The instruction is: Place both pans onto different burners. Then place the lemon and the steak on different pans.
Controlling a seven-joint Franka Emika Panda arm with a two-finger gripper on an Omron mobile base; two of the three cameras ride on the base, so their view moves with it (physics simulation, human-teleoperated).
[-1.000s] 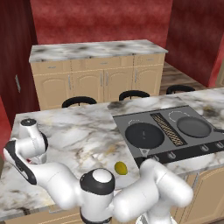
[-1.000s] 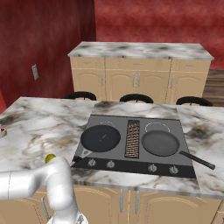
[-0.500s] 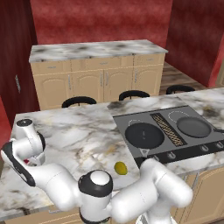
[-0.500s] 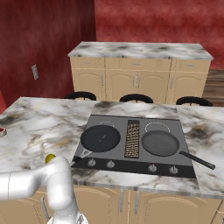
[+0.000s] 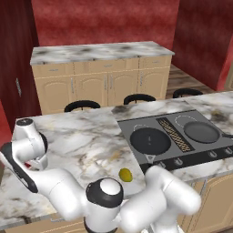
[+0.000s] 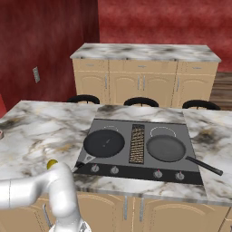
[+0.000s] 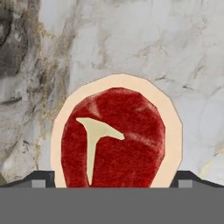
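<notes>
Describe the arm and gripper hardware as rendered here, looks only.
The arm is glossy white with rounded, bulbous link shells and dark grey-black joint caps and bands; one round cap carries a pale disc. No cables or markings are visible. The gripper shows as two small dark grey finger tips with lighter square pads.

You won't find any readable text, labels, brands or numbers here, on any surface.

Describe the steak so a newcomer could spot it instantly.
On the marble island counter, go to the end far from the cooktop, to the arm's pincer. The steak is held there: a red slab with a pale fat rim and T-shaped bone mark, unlike the small yellow-green lemon.
</notes>
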